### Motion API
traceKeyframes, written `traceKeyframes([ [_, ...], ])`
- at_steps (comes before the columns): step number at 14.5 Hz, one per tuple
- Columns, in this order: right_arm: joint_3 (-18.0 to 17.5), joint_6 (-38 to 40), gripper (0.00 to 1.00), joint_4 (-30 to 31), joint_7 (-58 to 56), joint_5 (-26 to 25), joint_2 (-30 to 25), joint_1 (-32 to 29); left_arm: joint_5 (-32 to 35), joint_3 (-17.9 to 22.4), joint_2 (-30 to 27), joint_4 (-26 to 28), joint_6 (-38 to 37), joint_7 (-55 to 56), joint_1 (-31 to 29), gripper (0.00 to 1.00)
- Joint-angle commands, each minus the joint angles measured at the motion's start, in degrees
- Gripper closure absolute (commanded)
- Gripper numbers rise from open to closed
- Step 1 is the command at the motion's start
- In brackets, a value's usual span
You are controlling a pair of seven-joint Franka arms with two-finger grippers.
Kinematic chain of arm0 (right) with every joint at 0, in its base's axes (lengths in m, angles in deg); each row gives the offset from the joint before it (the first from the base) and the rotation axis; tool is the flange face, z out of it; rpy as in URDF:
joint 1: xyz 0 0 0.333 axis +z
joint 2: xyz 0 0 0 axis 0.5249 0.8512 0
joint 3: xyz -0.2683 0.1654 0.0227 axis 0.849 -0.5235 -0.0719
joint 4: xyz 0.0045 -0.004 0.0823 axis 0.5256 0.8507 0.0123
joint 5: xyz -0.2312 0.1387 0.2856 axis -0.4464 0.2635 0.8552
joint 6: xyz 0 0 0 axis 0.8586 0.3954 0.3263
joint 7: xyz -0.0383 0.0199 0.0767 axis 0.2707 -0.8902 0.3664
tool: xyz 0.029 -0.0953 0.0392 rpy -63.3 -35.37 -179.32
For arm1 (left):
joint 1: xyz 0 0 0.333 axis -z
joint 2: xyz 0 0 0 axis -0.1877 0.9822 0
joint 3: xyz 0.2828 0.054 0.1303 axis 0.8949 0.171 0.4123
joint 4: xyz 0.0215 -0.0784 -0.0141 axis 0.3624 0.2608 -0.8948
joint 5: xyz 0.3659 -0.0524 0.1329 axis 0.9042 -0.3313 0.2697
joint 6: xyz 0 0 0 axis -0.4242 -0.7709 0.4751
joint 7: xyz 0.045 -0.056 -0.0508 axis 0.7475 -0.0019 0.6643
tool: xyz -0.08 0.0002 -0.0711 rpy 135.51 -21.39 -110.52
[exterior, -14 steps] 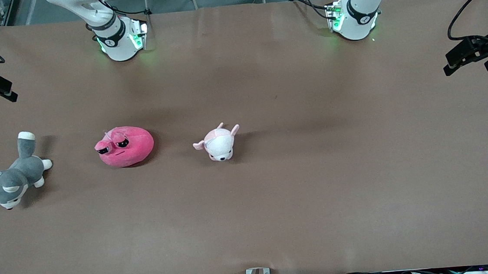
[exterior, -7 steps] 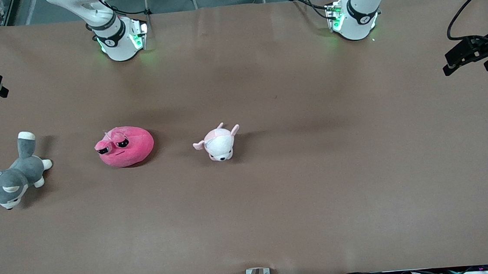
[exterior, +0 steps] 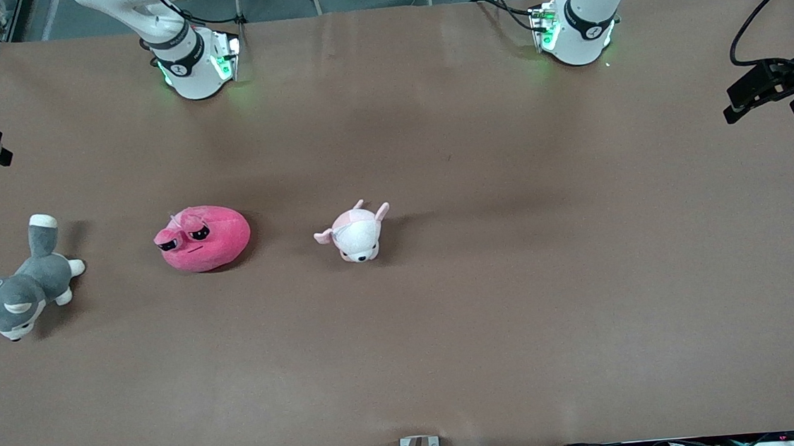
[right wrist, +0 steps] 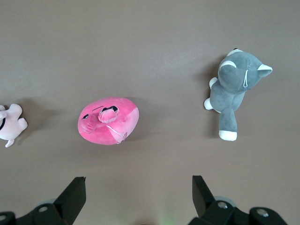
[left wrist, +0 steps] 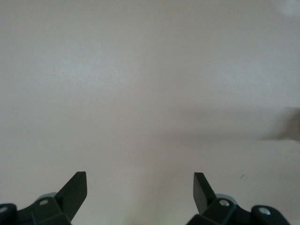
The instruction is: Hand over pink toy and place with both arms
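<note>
The pink toy (exterior: 202, 237), a hot-pink blob plush with sleepy eyes, lies on the brown table toward the right arm's end. It also shows in the right wrist view (right wrist: 108, 120). My right gripper (right wrist: 138, 180) is open and empty, high over the table, with the pink toy well below its fingers. My left gripper (left wrist: 139, 175) is open and empty, high over bare table at the left arm's end. Both arm bases (exterior: 189, 62) (exterior: 580, 24) stand at the table's edge farthest from the front camera.
A grey-and-white dog plush (exterior: 19, 288) (right wrist: 234, 91) lies beside the pink toy at the right arm's end. A small pale pink-and-white plush (exterior: 356, 231) (right wrist: 9, 123) lies beside it toward the table's middle. The brown table (exterior: 550, 275) is bare toward the left arm's end.
The black hand at the right arm's end of the front view has shifted slightly toward the view's edge. The toys have not moved.
</note>
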Motion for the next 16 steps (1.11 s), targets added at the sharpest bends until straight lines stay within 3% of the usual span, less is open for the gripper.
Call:
traceKeyframes([
  [1,0.1,1.3,0.00,-0.9,-0.3,0.1,0.2,0.2,-0.2,0.2,0.3,-0.4,-0.2,-1.1,0.0,0.00],
  [16,0.2,1.2,0.00,1.3,-0.6,1.4,-0.3,0.3,-0.3,0.2,0.2,-0.3,-0.1,-1.1,0.2,0.00],
])
